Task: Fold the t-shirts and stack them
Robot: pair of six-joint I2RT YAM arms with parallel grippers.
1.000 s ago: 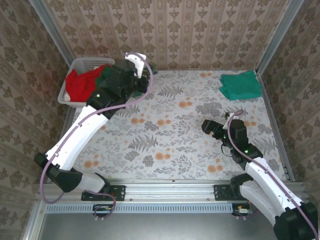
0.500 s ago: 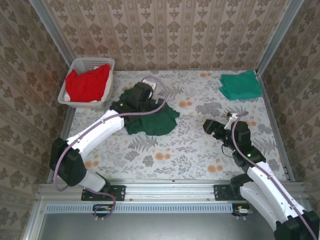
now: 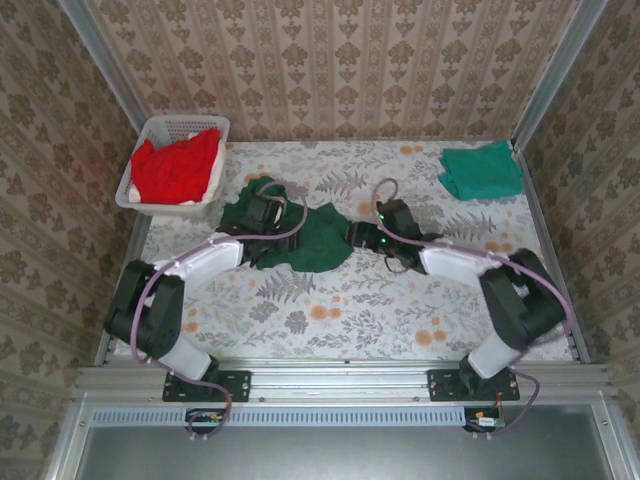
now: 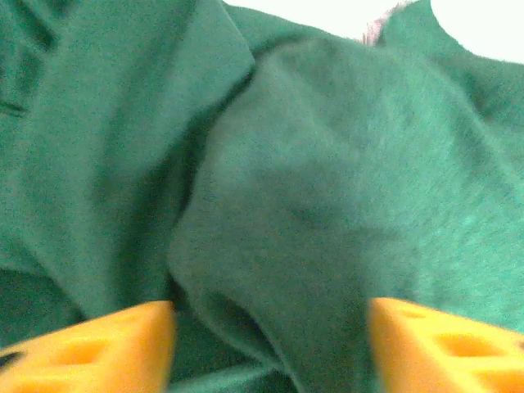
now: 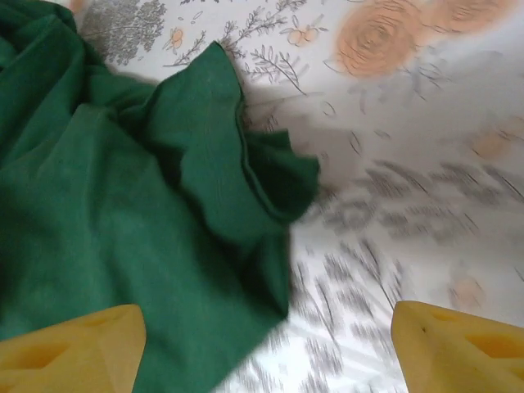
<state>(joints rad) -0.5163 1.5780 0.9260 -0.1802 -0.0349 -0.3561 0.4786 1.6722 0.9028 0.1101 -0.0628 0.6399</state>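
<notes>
Patterned wallpaper walls close in a table covered with a flower-print cloth. From above, the dark green shirt lies crumpled near the middle of the table. A white basket stands at the wall, just to the left of that shirt, and holds a heap of red shirts. A folded teal shirt lies far to the right of the dark green shirt, well apart from it. The left gripper sits over the dark green shirt's left part, and the right gripper is at its right edge.

In the left wrist view, the dark green shirt bunches in soft folds. The left gripper has its 2 orange fingers apart, with a raised fold between them.

In the right wrist view, the dark green shirt spreads over the table, its hem curled. The right gripper stands wide, holding nothing.
</notes>
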